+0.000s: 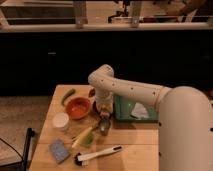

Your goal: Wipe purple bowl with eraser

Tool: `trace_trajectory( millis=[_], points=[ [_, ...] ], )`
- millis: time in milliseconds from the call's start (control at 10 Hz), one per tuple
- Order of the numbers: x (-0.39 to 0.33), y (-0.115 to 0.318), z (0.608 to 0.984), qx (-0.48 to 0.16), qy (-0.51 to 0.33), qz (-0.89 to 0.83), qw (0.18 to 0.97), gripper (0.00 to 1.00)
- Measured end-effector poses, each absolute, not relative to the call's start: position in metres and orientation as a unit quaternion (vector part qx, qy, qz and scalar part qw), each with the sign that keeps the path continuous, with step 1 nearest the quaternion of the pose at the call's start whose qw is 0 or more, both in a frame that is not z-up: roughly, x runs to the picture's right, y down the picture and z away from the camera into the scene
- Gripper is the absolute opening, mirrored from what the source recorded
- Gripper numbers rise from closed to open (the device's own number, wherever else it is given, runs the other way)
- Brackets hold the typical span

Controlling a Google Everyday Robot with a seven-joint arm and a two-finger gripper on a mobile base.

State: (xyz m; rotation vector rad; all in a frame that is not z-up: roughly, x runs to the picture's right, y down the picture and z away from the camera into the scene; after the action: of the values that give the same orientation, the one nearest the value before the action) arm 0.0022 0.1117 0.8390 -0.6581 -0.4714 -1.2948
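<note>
Gripper (pixel 104 111): hanging low over the tabletop (pixel 135 147), just right of the orange bowl (pixel 78 107) and right above the metal cup (pixel 104 125).
Grip: closed, but honestly not showing enough to tell if it's holding anything.
Purple bowl (pixel 95 106): sitting squeezed between the orange bowl and the gripper, mostly hiding behind the arm, looking nearly black.
Eraser (pixel 59 150): lying flat near the front left corner, well apart from the gripper.
Brush (pixel 100 154): lying beside the eraser along the front edge.
</note>
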Motion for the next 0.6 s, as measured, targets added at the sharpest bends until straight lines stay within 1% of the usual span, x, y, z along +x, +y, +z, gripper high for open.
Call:
trace_trajectory(
  millis=[400, 600],
  points=[
    [0.006, 0.087, 0.858, -0.296, -0.189, -0.572, 0.742, 0.0],
    [-0.001, 0.081, 0.859, -0.291, -0.187, -0.572, 0.744, 0.0]
  ],
)
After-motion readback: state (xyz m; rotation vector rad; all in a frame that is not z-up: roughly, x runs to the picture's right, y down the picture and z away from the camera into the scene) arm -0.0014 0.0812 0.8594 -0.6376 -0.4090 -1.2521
